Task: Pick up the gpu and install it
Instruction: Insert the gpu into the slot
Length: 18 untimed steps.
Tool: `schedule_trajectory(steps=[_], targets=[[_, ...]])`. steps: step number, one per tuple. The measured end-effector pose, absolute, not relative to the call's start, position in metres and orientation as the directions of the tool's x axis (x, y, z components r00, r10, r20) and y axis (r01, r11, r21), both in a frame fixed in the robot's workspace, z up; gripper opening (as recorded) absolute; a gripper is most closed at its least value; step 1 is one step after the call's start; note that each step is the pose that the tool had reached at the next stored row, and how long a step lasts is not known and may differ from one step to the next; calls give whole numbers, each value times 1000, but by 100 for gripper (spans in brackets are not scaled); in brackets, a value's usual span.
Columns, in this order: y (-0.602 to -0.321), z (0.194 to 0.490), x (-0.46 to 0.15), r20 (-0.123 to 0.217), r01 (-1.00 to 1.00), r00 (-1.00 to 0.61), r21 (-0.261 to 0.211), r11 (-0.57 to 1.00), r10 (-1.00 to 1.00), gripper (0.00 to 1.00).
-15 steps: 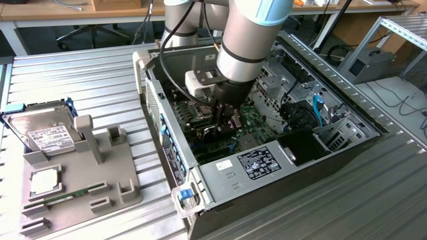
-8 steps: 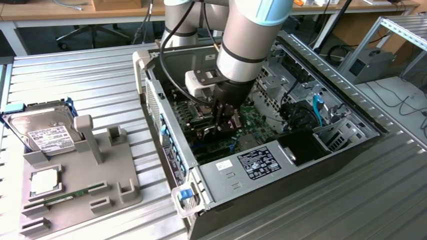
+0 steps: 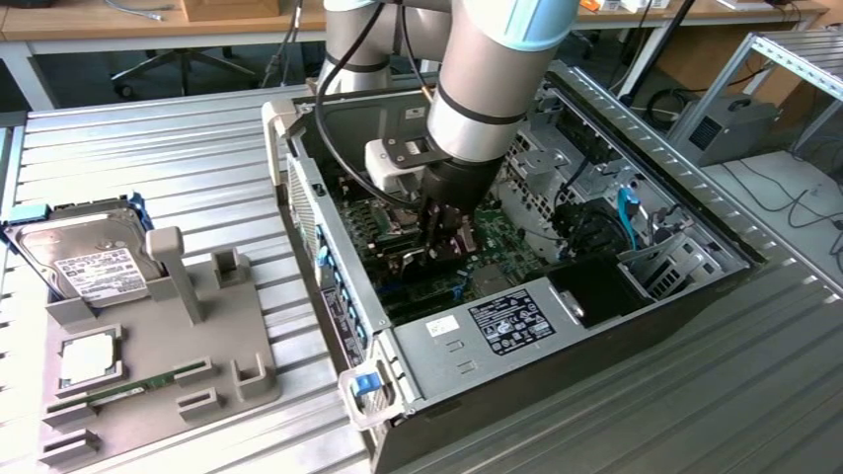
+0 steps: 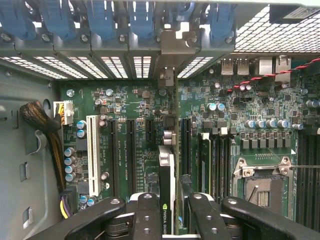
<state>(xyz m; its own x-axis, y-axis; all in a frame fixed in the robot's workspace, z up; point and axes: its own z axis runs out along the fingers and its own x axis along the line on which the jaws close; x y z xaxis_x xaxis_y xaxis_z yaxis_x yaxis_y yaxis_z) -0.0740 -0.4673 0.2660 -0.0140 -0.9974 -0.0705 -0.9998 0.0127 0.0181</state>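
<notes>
you are looking at the gripper (image 3: 445,235) reaching down inside the open computer case (image 3: 685,296), low over the green motherboard (image 3: 507,242). in the wrist view its black fingers (image 4: 147,215) are clamping the gpu (image 4: 167,190) edge-on between them, one finger on each face of the card, so the gripper (image 4: 167,220) is closing on the card with only the card's thickness between the pads. the gpu is standing upright on its long edge, running straight away from the camera toward the rear slot brackets (image 4: 170,47), and its silver end bracket is lining up with the gap in that row under the blue retention clips (image 4: 142,17). the card is sitting over the motherboard (image 4: 240,107) just beside the black expansion slots (image 4: 131,150), to one side of the white slot (image 4: 92,152); whether its edge is seated in a slot you cannot tell.

in the exterior view, on the exterior view's left, a grey parts holder (image 3: 158,365) is resting on the metal table (image 3: 172,168), carrying a hard drive (image 3: 86,262), a cpu (image 3: 86,360) and a ram stick (image 3: 132,387). the power supply (image 3: 507,331) is filling the case's near corner.
</notes>
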Motion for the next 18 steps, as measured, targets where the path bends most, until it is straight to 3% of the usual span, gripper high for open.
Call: schedule_trajectory(steps=[18], targets=[[-467,268,-74,-71,-1000,-13,18,11,-997,26]])
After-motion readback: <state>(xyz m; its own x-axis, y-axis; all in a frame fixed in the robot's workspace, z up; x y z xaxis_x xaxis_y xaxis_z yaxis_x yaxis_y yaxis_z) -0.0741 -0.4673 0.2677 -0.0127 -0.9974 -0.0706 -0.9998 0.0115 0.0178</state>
